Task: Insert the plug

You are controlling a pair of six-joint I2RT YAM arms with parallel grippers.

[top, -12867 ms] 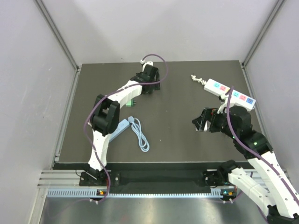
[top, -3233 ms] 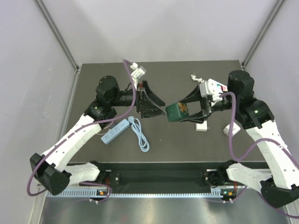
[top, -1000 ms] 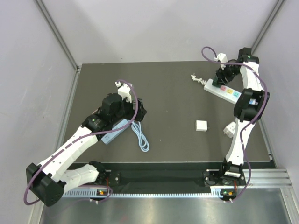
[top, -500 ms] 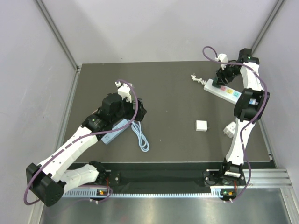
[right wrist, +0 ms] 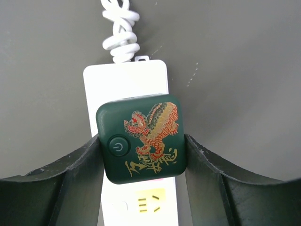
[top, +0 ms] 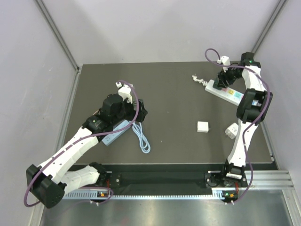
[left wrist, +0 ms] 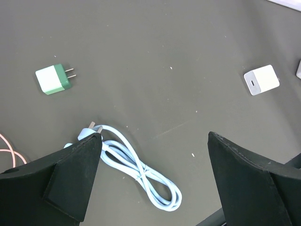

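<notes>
The right gripper (top: 225, 78) is clamped on the dark green plug (right wrist: 142, 139), one finger pressed flat against each of its side faces. That leaves the printed dragon face turned toward the wrist camera and the prong side turned away, toward the white power strip (right wrist: 123, 84) directly beneath it. This grip looks chosen to drive the plug straight down into a socket without it twisting. The plug body covers the socket nearest the strip's cord end, so the prongs and slots are hidden, and I cannot tell whether they are seated, part-way in or only resting on the face. Just past the fingertips the strip's knotted white cord (right wrist: 120, 29) lies coiled on the dark table (right wrist: 235, 56). It is clear of the fingers and, in my judgement, no obstacle. Back toward the wrist, another socket with a yellow label shows on the strip, unoccupied. The left gripper (left wrist: 153, 140) stands well apart from all this with its fingers spread wide and nothing between them, hovering over spare items. A bundled light blue cable (left wrist: 137, 172) lies between and just below its fingers. A green-and-white adapter (left wrist: 52, 79) is out beyond the left finger, and a white cube adapter (left wrist: 261, 79) is out beyond the right one. None of these is close to the strip.
</notes>
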